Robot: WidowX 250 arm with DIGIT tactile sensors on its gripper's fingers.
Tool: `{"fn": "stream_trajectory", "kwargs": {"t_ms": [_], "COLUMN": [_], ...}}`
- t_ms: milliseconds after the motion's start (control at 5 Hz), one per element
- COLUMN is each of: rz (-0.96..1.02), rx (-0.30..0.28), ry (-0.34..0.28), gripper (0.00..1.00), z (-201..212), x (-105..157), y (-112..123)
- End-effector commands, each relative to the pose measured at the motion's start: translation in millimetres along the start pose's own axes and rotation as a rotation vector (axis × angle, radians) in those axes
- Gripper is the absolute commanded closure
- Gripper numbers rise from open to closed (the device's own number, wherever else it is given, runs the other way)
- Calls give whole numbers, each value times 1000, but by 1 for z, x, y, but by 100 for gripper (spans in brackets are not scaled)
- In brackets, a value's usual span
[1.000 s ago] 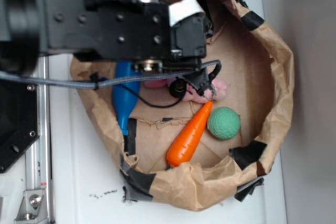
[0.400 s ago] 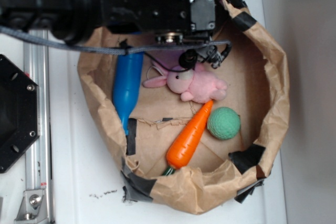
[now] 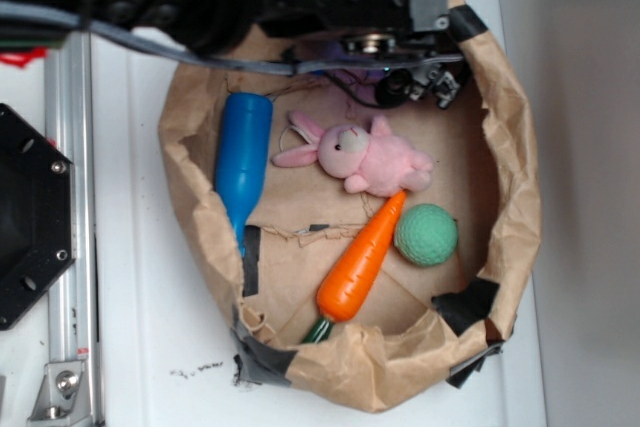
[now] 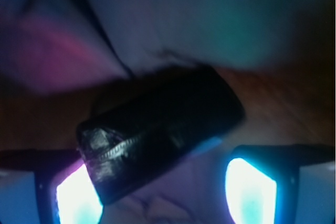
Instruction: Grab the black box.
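The gripper [image 4: 157, 184] is held spread (fingers glowing blue), with the black box [image 4: 157, 132] seen tilted between them, ungrasped.

Paper basket [image 3: 520, 197] — bunny [image 3: 365, 157], carrot [image 3: 360, 259]

Crumpled brown paper for the bag [image 3: 520, 197], matt and rough, patched with black tape [image 3: 468, 299] of dull finish. Smooth, slightly glossy plastic on the blue bottle [image 3: 243, 162] and the orange carrot [image 3: 362, 257]. Soft pink plush on the bunny [image 3: 365, 159]. Matt, finely dimpled foam-like surface on the green ball [image 3: 426, 234]. Black box [image 4: 160, 129] dark and slightly shiny in the wrist view, wrinkled at one corner. Brushed metal on the rail [image 3: 70, 247].
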State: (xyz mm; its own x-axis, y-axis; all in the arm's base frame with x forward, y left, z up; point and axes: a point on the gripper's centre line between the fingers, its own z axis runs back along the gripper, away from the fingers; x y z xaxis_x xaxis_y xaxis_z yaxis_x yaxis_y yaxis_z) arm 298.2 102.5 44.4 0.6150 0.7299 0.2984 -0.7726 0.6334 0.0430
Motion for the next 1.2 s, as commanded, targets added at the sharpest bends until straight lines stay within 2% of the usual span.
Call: {"fn": "stream_trajectory", "kwargs": {"t_ms": [0, 200, 400, 600, 800, 1000], "rz": [67, 43, 17, 25, 34, 29], "rx": [-2, -4, -34, -11, -3, 6], "ry": [-79, -92, -124, -124, -125, -130], "gripper": [0, 0, 0, 0, 100, 100], "z": [12, 9, 7, 2, 1, 2], "x": [32, 31, 28, 30, 29, 26], "y": [4, 0, -5, -6, -4, -4]}}
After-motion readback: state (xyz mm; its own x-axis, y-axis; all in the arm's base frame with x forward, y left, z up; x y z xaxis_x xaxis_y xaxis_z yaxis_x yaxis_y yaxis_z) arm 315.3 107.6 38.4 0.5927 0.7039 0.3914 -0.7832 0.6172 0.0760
